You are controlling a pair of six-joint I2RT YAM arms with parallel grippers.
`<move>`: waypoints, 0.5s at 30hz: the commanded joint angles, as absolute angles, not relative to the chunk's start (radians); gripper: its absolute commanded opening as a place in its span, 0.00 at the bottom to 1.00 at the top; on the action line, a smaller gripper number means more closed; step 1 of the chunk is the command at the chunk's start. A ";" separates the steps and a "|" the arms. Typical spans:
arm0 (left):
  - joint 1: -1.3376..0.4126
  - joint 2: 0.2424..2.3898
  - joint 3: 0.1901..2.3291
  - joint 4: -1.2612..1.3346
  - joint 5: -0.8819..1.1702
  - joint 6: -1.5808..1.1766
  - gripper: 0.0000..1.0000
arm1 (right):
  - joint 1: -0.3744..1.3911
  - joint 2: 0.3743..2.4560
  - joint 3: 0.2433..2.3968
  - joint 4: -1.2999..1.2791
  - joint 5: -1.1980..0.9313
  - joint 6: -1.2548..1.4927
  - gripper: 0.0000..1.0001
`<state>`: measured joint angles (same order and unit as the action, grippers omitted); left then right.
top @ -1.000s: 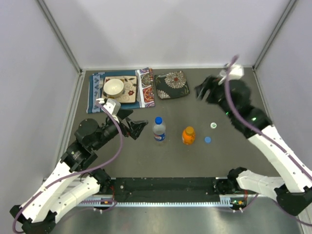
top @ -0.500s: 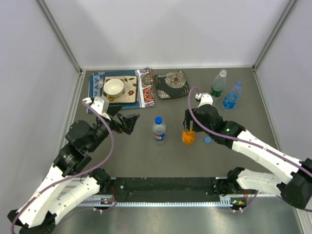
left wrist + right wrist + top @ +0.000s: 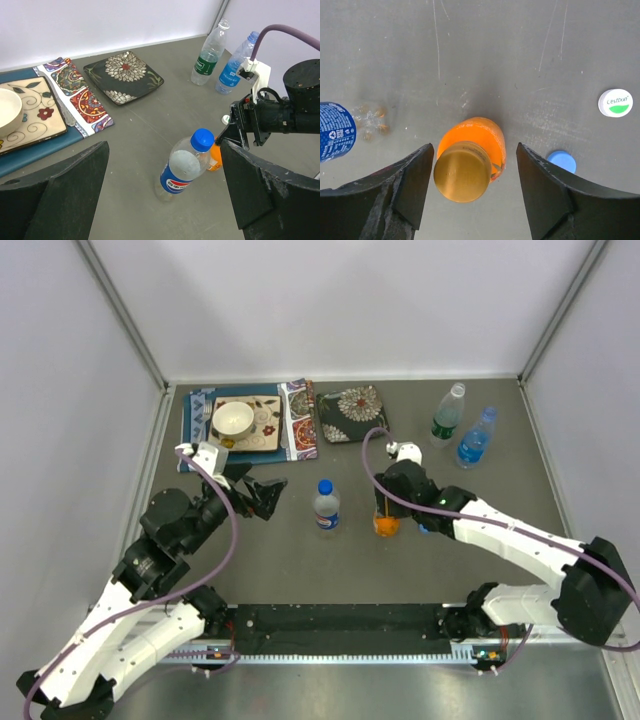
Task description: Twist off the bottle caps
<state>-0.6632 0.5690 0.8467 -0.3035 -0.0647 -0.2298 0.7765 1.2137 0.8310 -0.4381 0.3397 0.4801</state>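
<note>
orange bottle (image 3: 470, 150) stands mid-table with its cap on, and my right gripper (image 3: 473, 148) hangs over it with jaws parted, one finger on each side of the cap and not clamped on it. my left gripper (image 3: 270, 492) is spread wide and holds nothing, facing the blue-capped bottle (image 3: 326, 506) that stands just left of the orange one. green-label bottle (image 3: 447, 412) and blue-tinted bottle (image 3: 474, 438) stand together at the far right, and a blue cap (image 3: 562, 161) and a white cap (image 3: 615, 103) lie loose near the orange bottle.
</note>
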 commanded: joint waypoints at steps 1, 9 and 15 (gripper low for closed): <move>-0.666 0.552 0.831 -0.278 -0.060 -0.241 0.98 | 0.790 1.235 0.828 -0.400 0.347 0.499 0.64; -0.667 0.548 0.821 -0.275 -0.054 -0.244 0.98 | 0.790 1.207 0.808 -0.394 0.350 0.497 0.37; -0.667 0.554 0.833 -0.270 -0.052 -0.239 0.99 | 0.790 1.079 0.909 -0.471 0.382 0.485 0.30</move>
